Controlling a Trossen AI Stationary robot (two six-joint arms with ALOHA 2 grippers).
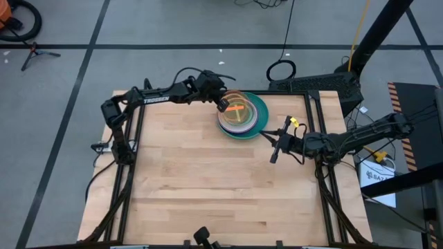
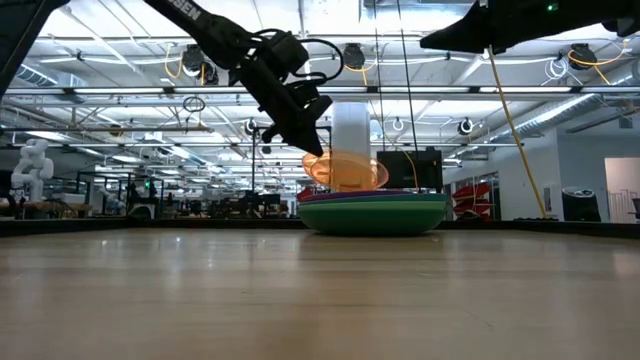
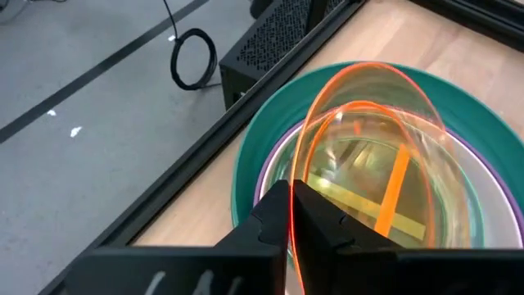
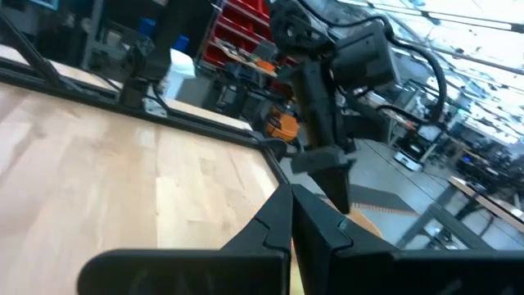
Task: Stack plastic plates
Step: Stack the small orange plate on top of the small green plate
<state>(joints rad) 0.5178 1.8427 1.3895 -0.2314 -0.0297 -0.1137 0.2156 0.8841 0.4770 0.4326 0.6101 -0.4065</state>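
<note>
A stack of plastic plates [image 1: 255, 119] stands near the table's far edge, with a large teal plate [image 3: 246, 164] outermost and a purple rim [image 3: 483, 176] inside it. My left gripper [image 3: 291, 192] is over the stack's left side, shut on a see-through orange plate [image 3: 368, 123]. In the low view the orange plate [image 2: 345, 168] is tilted just above the stack [image 2: 375, 212]. My right gripper [image 1: 275, 156] waits shut to the right of the stack, above the table, holding nothing. My left gripper pinches the orange plate's rim [image 3: 292, 233] between its two fingers, at the plate's left edge. The fingers slant down from the table's left. The plate reaches away from them over the stack, tilted. I cannot tell whether its underside touches the plates below.
A black box [image 1: 325, 86] stands at the table's far right corner, and a cable loop [image 1: 282, 70] lies on the floor beyond it. Dark frame rails [image 1: 131, 173] run along the table's sides. Bare wood [image 1: 208, 187] spreads over the near half.
</note>
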